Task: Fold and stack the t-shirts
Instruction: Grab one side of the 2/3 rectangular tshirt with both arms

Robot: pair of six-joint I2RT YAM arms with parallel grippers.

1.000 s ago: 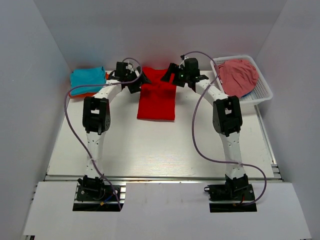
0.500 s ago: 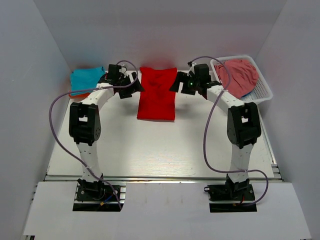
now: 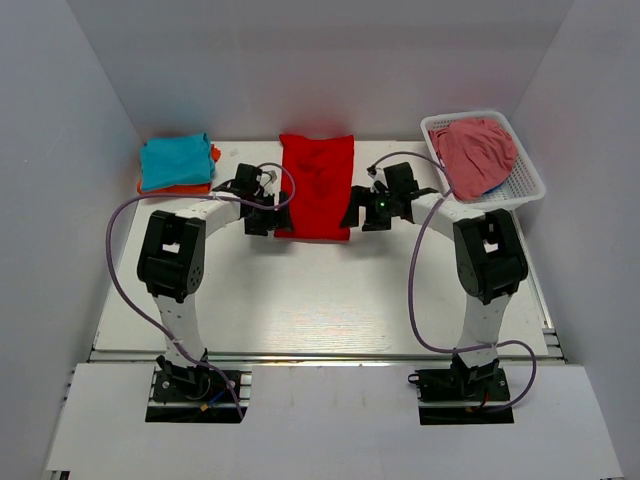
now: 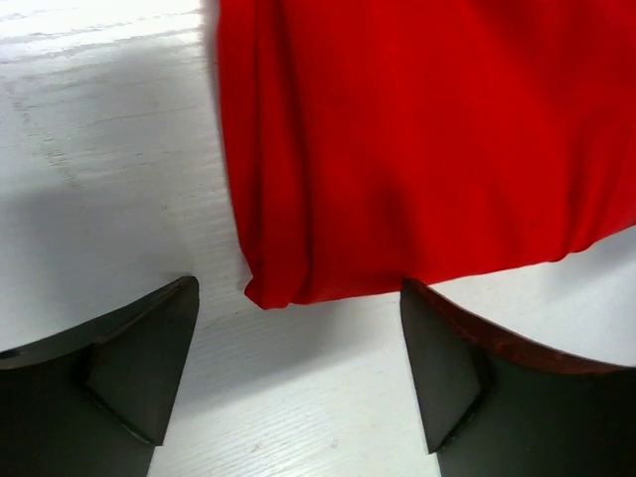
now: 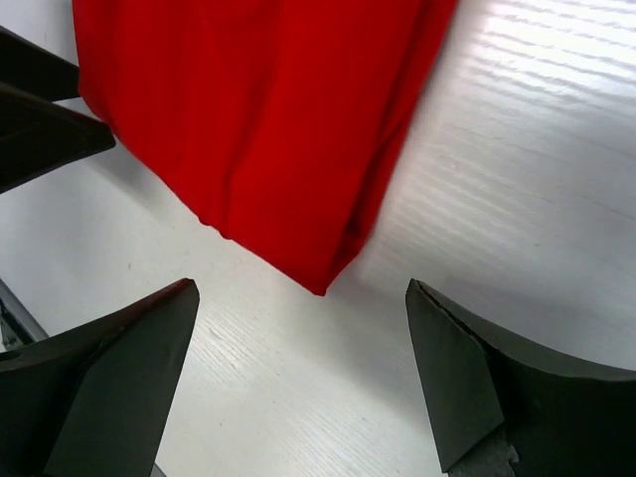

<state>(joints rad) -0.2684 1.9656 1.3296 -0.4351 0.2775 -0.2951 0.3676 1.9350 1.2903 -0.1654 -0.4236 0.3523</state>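
Observation:
A bright red t-shirt [image 3: 316,184] lies folded into a long strip at the middle back of the table. It also shows in the left wrist view [image 4: 417,139] and the right wrist view [image 5: 258,119]. My left gripper [image 3: 280,219] is open at the strip's near left corner, jaws just short of the cloth. My right gripper [image 3: 351,217] is open at the near right corner, also just short of it. A folded teal t-shirt [image 3: 174,160] lies on a folded orange one [image 3: 160,187] at the back left.
A white basket [image 3: 523,186] at the back right holds a crumpled pink cloth [image 3: 477,153]. White walls close in the table on the left, back and right. Cables loop from both arms over the table.
Both grippers have come from the shirt's far end towards the near end, along its two sides. The red shirt has stayed flat in place.

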